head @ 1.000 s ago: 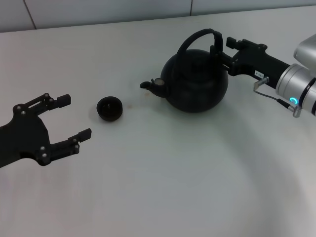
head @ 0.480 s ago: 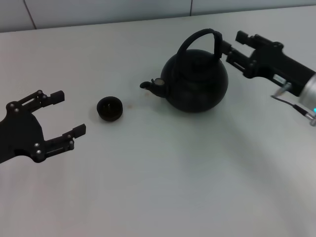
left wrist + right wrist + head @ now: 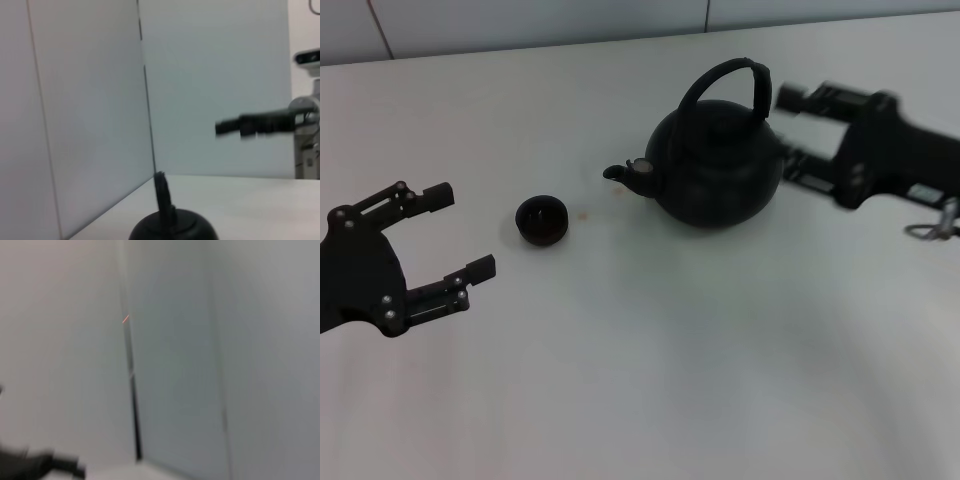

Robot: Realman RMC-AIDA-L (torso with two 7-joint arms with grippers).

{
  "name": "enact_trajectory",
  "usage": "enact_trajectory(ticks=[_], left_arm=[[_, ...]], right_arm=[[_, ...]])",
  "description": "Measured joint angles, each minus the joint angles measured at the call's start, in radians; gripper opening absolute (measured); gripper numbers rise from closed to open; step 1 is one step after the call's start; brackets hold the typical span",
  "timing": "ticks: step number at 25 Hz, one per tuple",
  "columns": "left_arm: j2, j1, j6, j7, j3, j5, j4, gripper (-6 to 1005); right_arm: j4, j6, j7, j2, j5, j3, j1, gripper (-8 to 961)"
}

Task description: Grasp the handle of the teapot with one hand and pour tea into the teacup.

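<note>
left end effector [image 3: 445,232]: mine, near-left over the table, fingers spread wide, nothing between them, pointing right toward the cup.
table [image 3: 650,380]: plain white, carries cup and pot.
teacup [image 3: 542,220]: small dark low bowl, upright on the table, right of my left end effector and well apart from it, left of the pot's spout, near it but not touching.
stain [image 3: 583,213]: faint brownish spot on the table just right of the cup.
teapot [image 3: 717,165]: round black body, sits upright mid-table, spout with silvery tip points left at the cup. Left wrist view catches its top [image 3: 175,230].
handle [image 3: 725,80]: black arched hoop standing up over the lid, free, nothing gripping it. Left wrist view shows it edge-on [image 3: 161,192].
right end effector [image 3: 795,132]: mine, far-right, just right of the pot body, fingers spread, gap empty, blurred, not touching the handle. Left wrist view shows it above the table [image 3: 255,125].
wall [image 3: 520,20]: pale panels behind the table's far edge.
</note>
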State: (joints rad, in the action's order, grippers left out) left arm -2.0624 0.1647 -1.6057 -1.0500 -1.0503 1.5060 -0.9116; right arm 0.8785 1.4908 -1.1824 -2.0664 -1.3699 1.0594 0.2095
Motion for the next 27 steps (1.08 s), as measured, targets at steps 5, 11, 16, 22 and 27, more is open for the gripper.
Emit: enact_trajectory(ticks=[5,11,16,22,27], left_arm=[[0.003,0.002,-0.036,-0.032,0.0,0.0,-0.003,802],[0.006,0.001,-0.068,-0.075,0.008,0.008,-0.008,802],[0.011,0.002,-0.069,-0.092,0.009,0.01,-0.003,802],[0.012,0.007,-0.065,-0.091,0.009,0.011,0.001,802],[0.012,0.01,-0.062,-0.091,0.01,0.011,0.002,802]], right_arm=[[0.08,-0.07,-0.091,-0.015,-0.224,0.06,0.05,588],[0.206,-0.075,-0.17,-0.017,-0.326,0.115,0.053,641],[0.29,-0.067,-0.22,-0.019,-0.36,0.129,0.041,667],[0.292,-0.052,-0.106,-0.022,-0.289,0.133,0.013,667],[0.232,-0.029,0.005,-0.019,-0.188,0.141,-0.006,667]])
